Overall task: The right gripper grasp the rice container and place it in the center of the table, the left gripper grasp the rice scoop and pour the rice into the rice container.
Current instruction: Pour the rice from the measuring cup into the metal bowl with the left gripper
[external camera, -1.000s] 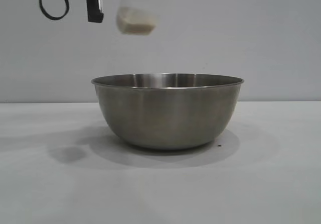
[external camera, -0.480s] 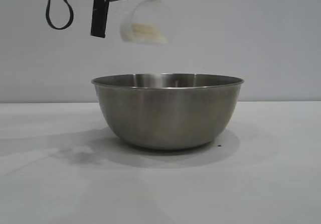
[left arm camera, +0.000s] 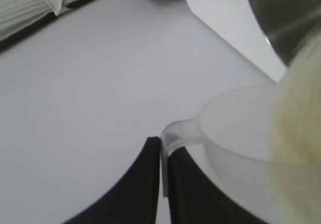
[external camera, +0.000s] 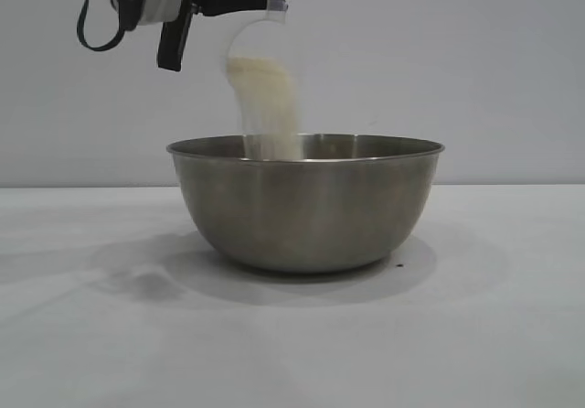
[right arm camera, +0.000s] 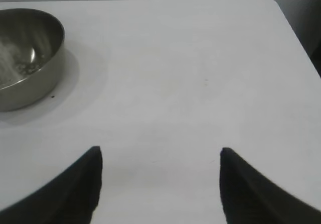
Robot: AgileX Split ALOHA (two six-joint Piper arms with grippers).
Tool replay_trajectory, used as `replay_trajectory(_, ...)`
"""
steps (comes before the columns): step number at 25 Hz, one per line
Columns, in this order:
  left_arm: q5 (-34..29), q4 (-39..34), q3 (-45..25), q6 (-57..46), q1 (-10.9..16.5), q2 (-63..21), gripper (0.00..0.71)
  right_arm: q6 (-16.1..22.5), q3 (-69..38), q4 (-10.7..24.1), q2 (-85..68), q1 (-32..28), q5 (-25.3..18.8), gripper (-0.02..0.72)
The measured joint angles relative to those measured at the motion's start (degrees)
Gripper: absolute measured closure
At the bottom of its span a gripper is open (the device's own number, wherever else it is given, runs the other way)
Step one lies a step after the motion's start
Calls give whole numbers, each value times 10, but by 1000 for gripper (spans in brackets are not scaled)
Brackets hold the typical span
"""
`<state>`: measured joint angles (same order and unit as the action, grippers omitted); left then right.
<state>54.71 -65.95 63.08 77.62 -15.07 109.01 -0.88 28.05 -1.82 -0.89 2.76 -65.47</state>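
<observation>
The rice container (external camera: 305, 204), a wide steel bowl, already stands on the white tabletop (external camera: 475, 335), so the placing step looks done. Above its near-left rim the rice scoop (external camera: 259, 56) is tipped, its handle clamped in the left pincer (left arm camera: 164, 169), and rice (external camera: 268, 106) streams into the bowl. Pouring is underway, unfinished. The right pincer (right arm camera: 160, 184) hangs apart, empty, well clear of the bowl.
</observation>
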Motion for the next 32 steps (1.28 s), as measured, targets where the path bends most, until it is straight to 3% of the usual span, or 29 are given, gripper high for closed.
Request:
replay_trajectory(22,14,7,0,285,-34,0,710,0,0,0,0,0,0,279)
replay_trajectory(32,32,4,0,351,-41,0,710,0,0,0,0,0,0,279)
